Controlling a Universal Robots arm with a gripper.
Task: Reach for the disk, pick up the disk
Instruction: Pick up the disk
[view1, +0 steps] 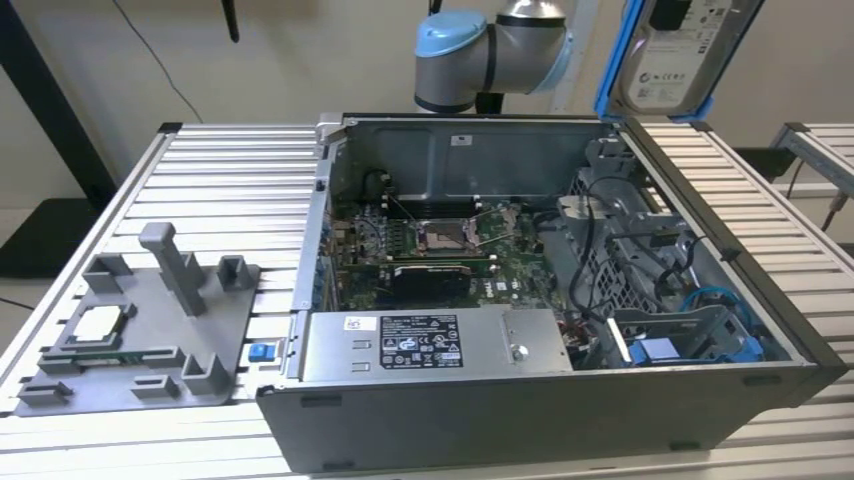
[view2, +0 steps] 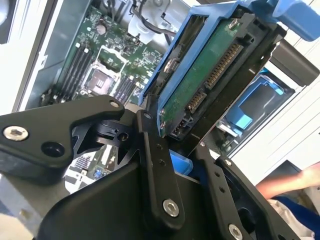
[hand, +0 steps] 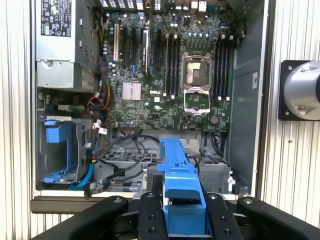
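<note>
The disk (view1: 674, 60) hangs high above the open computer case's far right corner in the exterior view, its white label facing the camera inside the blue bracket. In the second wrist view my gripper (view2: 175, 132) is shut on the disk (view2: 210, 65), whose green circuit side and connector edge show between the black fingers (view2: 150, 150). In the first wrist view the blue bracket of the disk (hand: 180, 185) sits clamped between the fingers (hand: 150, 210) of my gripper (hand: 182, 200), well above the case.
The open case (view1: 534, 400) holds a motherboard (view1: 441, 235), a grey power supply box (view1: 427, 345) and an empty blue drive bay (view1: 681, 345). A grey fixture (view1: 147, 330) with a small square chip lies at the exterior view's left. A person's arm (view2: 295, 185) shows beside the case.
</note>
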